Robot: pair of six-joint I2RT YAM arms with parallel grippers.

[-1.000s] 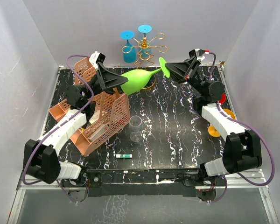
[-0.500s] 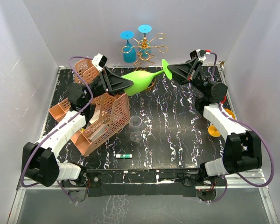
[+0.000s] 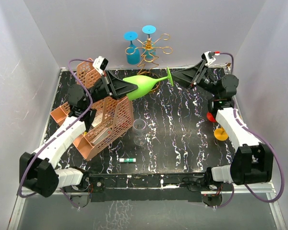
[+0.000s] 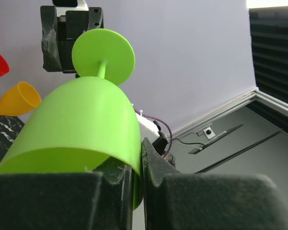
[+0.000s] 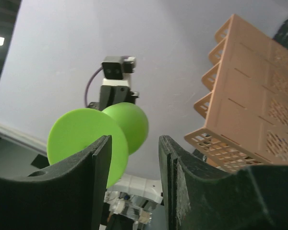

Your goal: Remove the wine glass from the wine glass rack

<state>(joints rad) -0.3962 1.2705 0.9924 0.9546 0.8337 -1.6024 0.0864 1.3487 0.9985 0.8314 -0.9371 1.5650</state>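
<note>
A lime-green wine glass (image 3: 141, 84) lies sideways in the air, off the gold wire wine glass rack (image 3: 151, 50) that stands at the back wall. My left gripper (image 3: 128, 88) is shut on the wall of its bowl at the rim, one finger inside and one outside, as the left wrist view shows of the glass (image 4: 81, 124) and the gripper (image 4: 139, 165). My right gripper (image 3: 175, 76) is open just beyond the glass's round foot (image 5: 79, 143). That foot sits beside the gripper's (image 5: 134, 158) left finger, with a gap at the other finger.
Two blue glasses (image 3: 132, 48) hang on the rack. A pink mesh organizer (image 3: 105, 115) stands under my left arm. A clear glass (image 3: 139, 132) stands mid-table, a small marker (image 3: 127, 160) lies near the front, and orange (image 3: 222, 133) and red (image 3: 211, 116) glasses sit at the right.
My left gripper has shut on the green glass's bowl. My right gripper has opened off the foot. The glass has shifted slightly left.
</note>
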